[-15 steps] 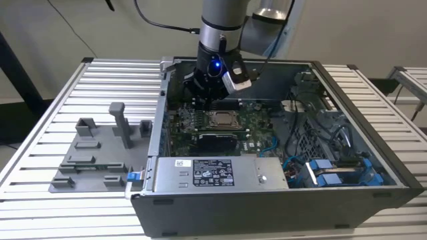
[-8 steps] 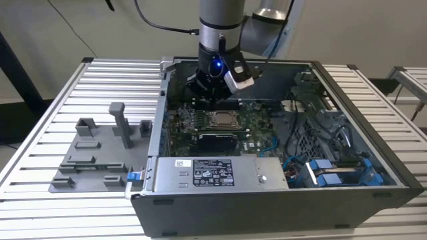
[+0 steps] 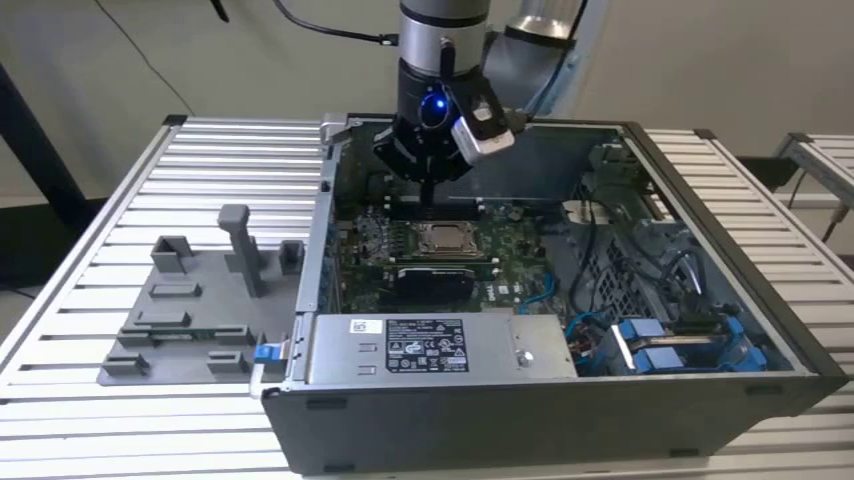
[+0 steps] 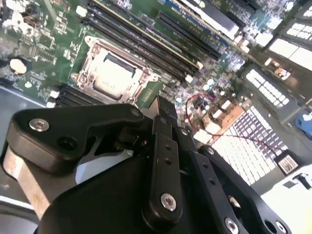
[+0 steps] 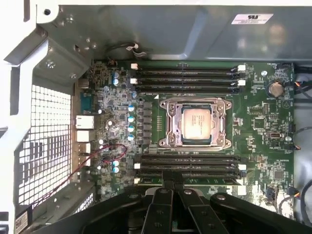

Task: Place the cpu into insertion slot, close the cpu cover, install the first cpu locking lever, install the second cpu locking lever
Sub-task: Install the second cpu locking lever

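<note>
From my station I saw the open computer case [image 3: 747, 330] lying on its side on the slatted metal table [image 3: 200, 170], with the green motherboard [image 3: 521, 275] flat in its bottom. The arm's gripper [image 3: 427, 208] hung inside the case over the board's far part, just above the socket area and touching nothing I could see. In both wrist views its black fingers [image 5: 173, 187] stood pressed together with nothing between them.

The cpu [image 5: 197, 125] sat in the insertion slot [image 5: 171, 141], its silvery-beige top showing through the window of the cpu cover [image 5: 168, 113], which lay flat down over the socket. In the second wrist view the same chip [image 4: 114, 77] showed framed by the silver plate [image 4: 85, 78]. I could not make out how the locking levers stood.

Black memory slots [image 5: 187, 77] ran in rows on both sides of the socket. At the case's near end a grey metal power supply box [image 3: 441, 350] with a white label filled one compartment; beside it, toward the exterior view's right, blue drive brackets [image 3: 667, 350] and loose cables [image 3: 627, 260] occupied another. On the table, at the exterior view's left of the case, stood a grey fixture plate [image 3: 200, 310] with upright posts.
</note>
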